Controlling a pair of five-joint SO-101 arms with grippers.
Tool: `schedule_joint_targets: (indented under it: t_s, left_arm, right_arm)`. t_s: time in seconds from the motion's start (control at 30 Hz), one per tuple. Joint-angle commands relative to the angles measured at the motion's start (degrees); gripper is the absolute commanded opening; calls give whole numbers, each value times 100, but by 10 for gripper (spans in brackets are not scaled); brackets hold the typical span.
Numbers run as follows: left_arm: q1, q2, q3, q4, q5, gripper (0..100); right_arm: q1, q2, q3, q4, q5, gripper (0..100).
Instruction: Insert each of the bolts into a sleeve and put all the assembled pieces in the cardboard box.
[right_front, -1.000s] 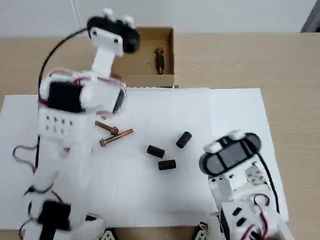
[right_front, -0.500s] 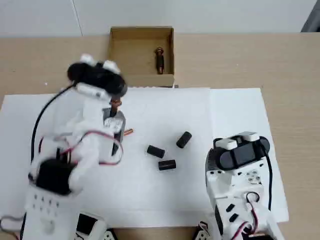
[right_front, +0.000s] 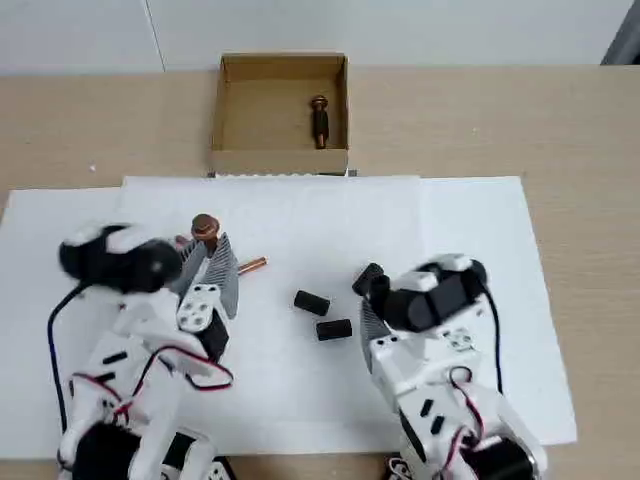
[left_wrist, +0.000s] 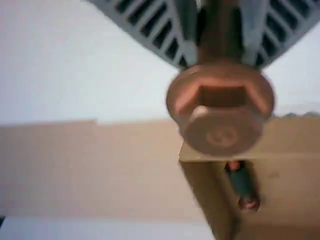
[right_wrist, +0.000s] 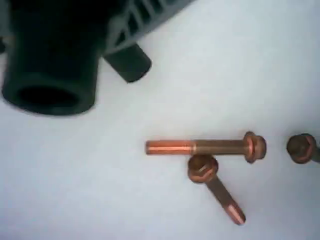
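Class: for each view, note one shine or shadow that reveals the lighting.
Left wrist view: a pale glint on the head of the gripped bolt. Right wrist view: one lying bolt is brightest toward its shank tip. High view: even light; the loose sleeves barely shade the paper.

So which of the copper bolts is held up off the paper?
The copper flanged bolt standing head-up in the left gripper. A second bolt lies flat on the white paper, and the sleeved bolt lies inside the cardboard box.

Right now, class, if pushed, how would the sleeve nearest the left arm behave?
The sleeve is a cylinder on its side, so a sideways push would probably roll it. It looks rigid, unlikely to squash. Small, so likely light on the paper.
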Motion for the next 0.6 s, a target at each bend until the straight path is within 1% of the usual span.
schedule_joint_targets:
  t_s: [0.0,0.1,0.23,0.33,0.43,0.57]
  left_arm:
    - [44,-615,374,-369,88,5]
    - [44,-1099,831,-580,97,5]
    - [44,-1073,971,-774,149,5]
    - [44,-1073,980,-967,835,5]
    - [123,-1064,980,-1046,1582,5]
    - [659,-1064,980,-1037,1934,5]
  right_arm:
    - [-259,-40,149,-585,-35,2]
    - [-593,-40,369,-752,-18,2]
    - [-1112,-40,677,-910,554,2]
    - [-1332,-48,905,-1235,941,2]
    - [-1446,-48,1160,-1727,1081,2]
    - [-1446,-48,1459,-2396,1204,2]
